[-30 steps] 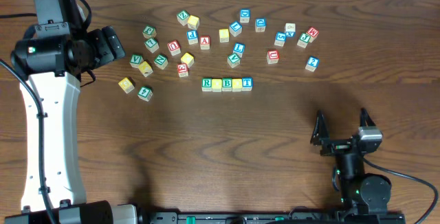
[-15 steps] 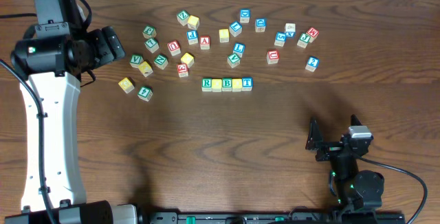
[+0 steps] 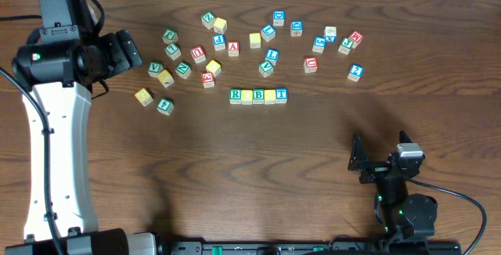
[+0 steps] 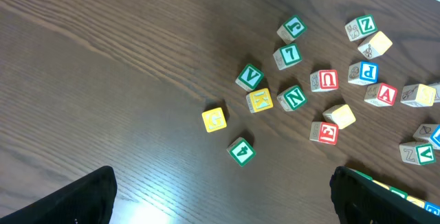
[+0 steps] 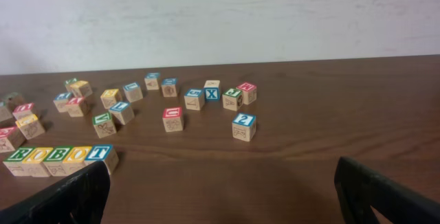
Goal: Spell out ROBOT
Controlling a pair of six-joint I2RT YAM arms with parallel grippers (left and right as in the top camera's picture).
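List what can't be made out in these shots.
- Overhead: the letters on the two yellow cubes in the row are too small and washed out.
- Left wrist: the row is cut by the bottom-right corner and partly behind a finger.
- Right wrist: the leftmost loose cube is cut by the frame edge.

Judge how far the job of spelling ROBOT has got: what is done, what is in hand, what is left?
Done: five cubes stand side by side in one row, which reads ROBOT in the right wrist view. In hand: nothing; the left gripper and right gripper are both open, empty and away from the row. Left: seemingly no more placing; the spare cubes lie scattered behind the word.
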